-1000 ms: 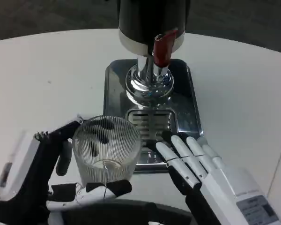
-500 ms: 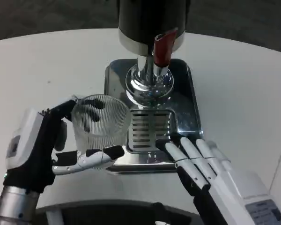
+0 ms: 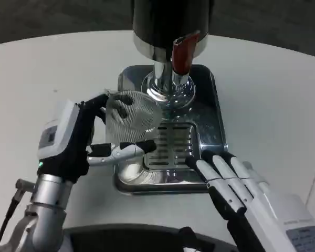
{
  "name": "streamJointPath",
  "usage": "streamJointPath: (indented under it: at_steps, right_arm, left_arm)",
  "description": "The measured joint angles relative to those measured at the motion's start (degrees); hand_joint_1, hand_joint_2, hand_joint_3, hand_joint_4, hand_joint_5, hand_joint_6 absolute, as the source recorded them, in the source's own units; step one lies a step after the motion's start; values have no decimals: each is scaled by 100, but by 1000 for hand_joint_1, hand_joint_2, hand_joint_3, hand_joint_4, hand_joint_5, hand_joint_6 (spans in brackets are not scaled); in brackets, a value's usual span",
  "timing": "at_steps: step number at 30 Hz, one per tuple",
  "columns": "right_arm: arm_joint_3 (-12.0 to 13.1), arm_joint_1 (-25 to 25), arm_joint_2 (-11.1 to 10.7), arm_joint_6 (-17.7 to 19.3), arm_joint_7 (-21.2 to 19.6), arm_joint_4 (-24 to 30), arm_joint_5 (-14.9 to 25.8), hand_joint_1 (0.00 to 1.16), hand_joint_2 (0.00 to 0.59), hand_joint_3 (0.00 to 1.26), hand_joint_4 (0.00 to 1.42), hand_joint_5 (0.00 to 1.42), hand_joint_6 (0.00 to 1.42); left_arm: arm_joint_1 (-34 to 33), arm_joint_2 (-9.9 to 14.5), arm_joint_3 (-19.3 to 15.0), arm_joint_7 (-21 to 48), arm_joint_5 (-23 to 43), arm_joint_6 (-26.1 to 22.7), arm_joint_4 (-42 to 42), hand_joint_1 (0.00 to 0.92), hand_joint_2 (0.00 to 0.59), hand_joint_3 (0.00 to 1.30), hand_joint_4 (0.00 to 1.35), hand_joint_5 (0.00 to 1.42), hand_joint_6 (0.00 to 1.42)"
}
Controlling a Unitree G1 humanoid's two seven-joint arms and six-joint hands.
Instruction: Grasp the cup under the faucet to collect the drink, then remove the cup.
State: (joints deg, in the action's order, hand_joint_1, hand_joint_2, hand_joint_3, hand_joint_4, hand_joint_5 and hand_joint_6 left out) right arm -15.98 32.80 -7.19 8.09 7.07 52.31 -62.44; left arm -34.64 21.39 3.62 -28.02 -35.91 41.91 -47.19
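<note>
Holding the ribbed clear glass cup point(image 3: 131, 116) over the shiny metal drip tray point(image 3: 207, 92), the left hand point(image 3: 76, 139) should level it beneath the chrome faucet with red lever point(image 3: 179, 55). The right hand point(image 3: 236, 181) hovers empty, fingers extended.

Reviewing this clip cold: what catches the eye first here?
The left hand holds a ribbed clear cup, tilted, over the steel drip tray, just left of the dispenser's chrome column. Above it sits the red tap lever. The right hand hovers at the tray's near right corner.
</note>
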Motion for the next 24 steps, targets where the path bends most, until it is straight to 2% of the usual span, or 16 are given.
streamJointPath:
  at_steps: [4,10,15,24]
  right_arm:
    - [10,3,9,-1,3,2,1,353,458,87,32,6,63]
    - [13,-81,56,-53,106,1,10,354,458,86,32,12,64]
    - [40,-124,126,-109,186,2,10,366,450,87,32,15,77]
    - [119,-23,212,-160,205,2,44,376,449,95,36,26,106]
  left_arm:
    - [-439,-75,346,-349,-82,55,-642,617,0,983,1075,1197,1372]
    - [-962,-211,780,-687,-156,111,-1045,617,0,983,1072,1197,1373]
    - [-1292,-365,966,-816,-170,115,-1467,617,0,983,1072,1197,1373]
    - [-1534,-462,1446,-1188,-296,-1,-1912,631,0,996,1071,1196,1373]
